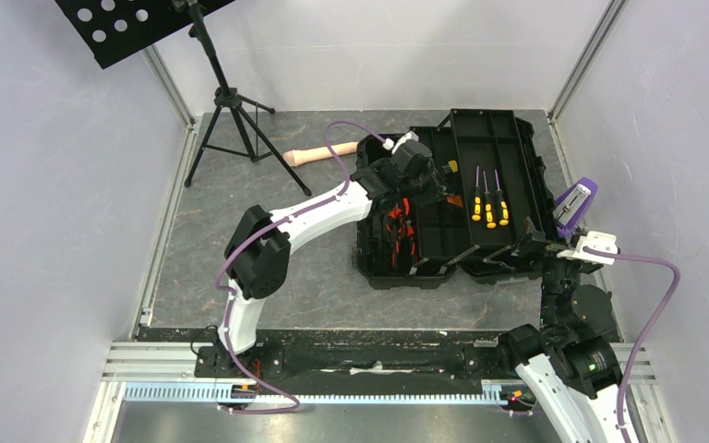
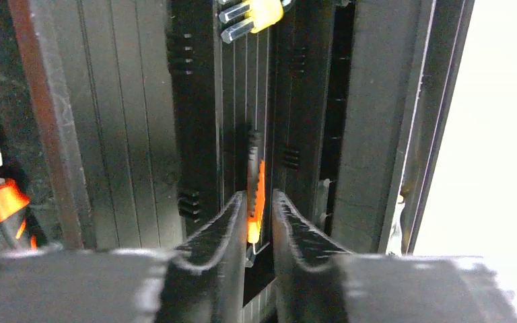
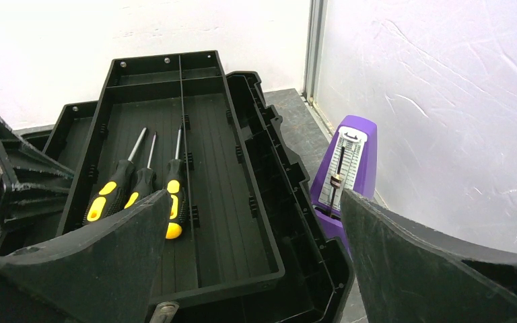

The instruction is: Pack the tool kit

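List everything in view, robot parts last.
grey mottled table: one, beneath everything
black plastic toolbox: one, open, right of table centre
yellow and black screwdrivers: three, in the toolbox tray
orange and black pliers: at least one pair, toolbox's left part
slim orange and black tool: one, lying inside toolbox
beige cylindrical handle: one, on table left of toolbox
purple metronome-like object: one, right of toolbox, by wall
black tripod music stand: one, far left corner
left gripper: jaws narrow around slim tool, grip unclear
right gripper: open, at toolbox's near right side
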`<state>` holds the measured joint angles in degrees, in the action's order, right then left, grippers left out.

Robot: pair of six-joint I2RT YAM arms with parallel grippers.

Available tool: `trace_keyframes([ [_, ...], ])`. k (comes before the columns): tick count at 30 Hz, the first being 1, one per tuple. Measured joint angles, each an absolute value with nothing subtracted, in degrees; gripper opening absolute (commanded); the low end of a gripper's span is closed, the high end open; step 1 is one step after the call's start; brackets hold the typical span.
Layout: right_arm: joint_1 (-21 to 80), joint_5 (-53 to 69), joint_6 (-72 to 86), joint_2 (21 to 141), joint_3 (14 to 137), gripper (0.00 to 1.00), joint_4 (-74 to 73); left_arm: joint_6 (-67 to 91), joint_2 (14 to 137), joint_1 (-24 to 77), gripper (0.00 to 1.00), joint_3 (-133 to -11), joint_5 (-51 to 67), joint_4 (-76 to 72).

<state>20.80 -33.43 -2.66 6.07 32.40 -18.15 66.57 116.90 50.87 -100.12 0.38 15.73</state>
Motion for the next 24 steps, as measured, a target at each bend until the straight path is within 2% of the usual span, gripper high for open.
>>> trace_keyframes([
  [3, 20.8, -33.41, -2.63, 6.07, 32.4, 0.98, -18.15, 67.02, 116.9, 51.05, 0.51, -99.88, -0.34, 15.03],
  [5, 20.8, -33.41, -2.63, 6.07, 32.4, 0.98, -18.15, 67.26, 116.86, 51.11, 0.57, -99.72, -0.43, 13.74],
  [12, 20.8, -33.41, -2.63, 6.04, 32.4, 0.98, -18.15, 65.82, 114.96, 51.35, 0.72, -99.07, -3.84, 14.46],
  [24, 20.8, -33.43, -2.66, 6.0, 32.53, 0.98, -18.76, 50.83, 103.77, 50.41, 0.71, -98.94, -21.21, 28.45],
])
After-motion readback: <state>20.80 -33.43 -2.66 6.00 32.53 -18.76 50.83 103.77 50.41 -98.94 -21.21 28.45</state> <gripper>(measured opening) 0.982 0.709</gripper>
